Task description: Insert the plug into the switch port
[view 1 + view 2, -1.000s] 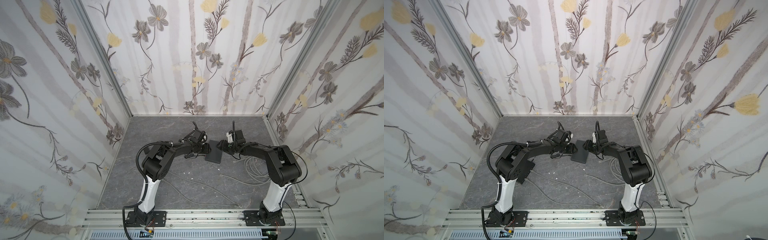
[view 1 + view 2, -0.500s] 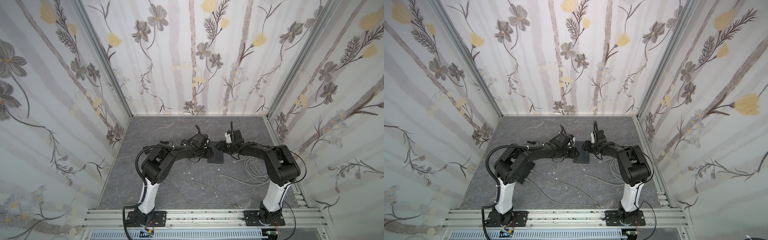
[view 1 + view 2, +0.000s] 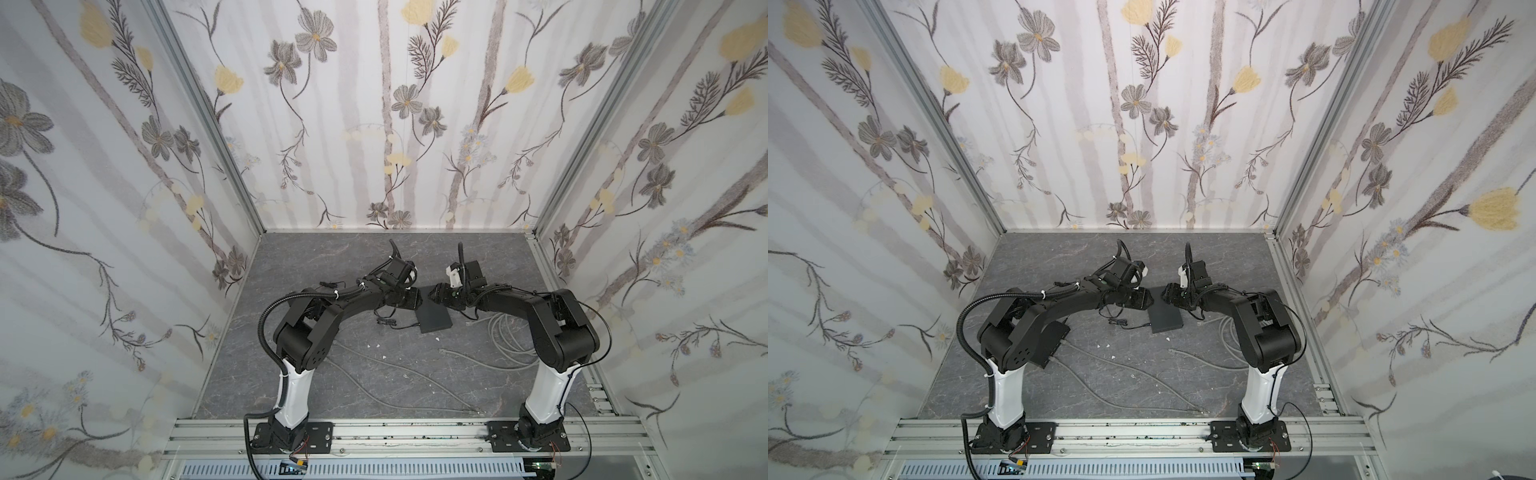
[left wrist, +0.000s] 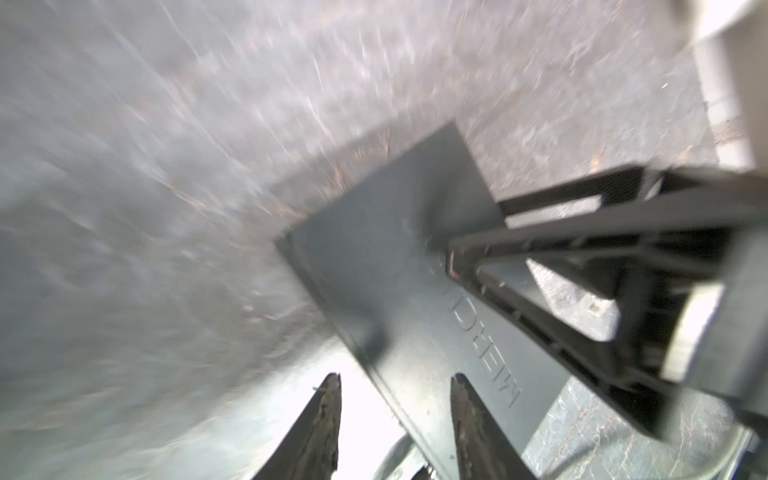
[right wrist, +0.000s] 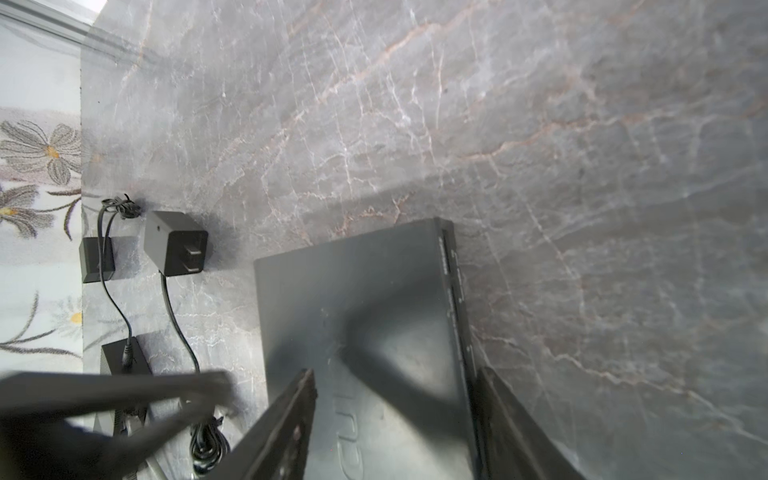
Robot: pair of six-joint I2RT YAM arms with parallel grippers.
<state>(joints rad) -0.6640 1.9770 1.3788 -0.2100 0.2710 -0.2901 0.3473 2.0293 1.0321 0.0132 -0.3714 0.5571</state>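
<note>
The switch is a flat dark box lying mid-table. My left gripper is at its far left corner, open. One finger is over the top face and the other is past the edge. My right gripper is at the far right corner, open. It straddles the port-side edge of the switch, with one finger beside that edge. A grey cable's plug lies on the table in front of the switch, and neither gripper holds it.
Grey cables coil under the right arm and trail across the front of the table. A black power adapter with its thin cord lies left of the switch. Floral walls close in three sides.
My left gripper has risen a little at the switch's corner, and its wrist view is blurred by motion. The right arm has barely moved, but the switch has turned, its front edge swinging to the right.
</note>
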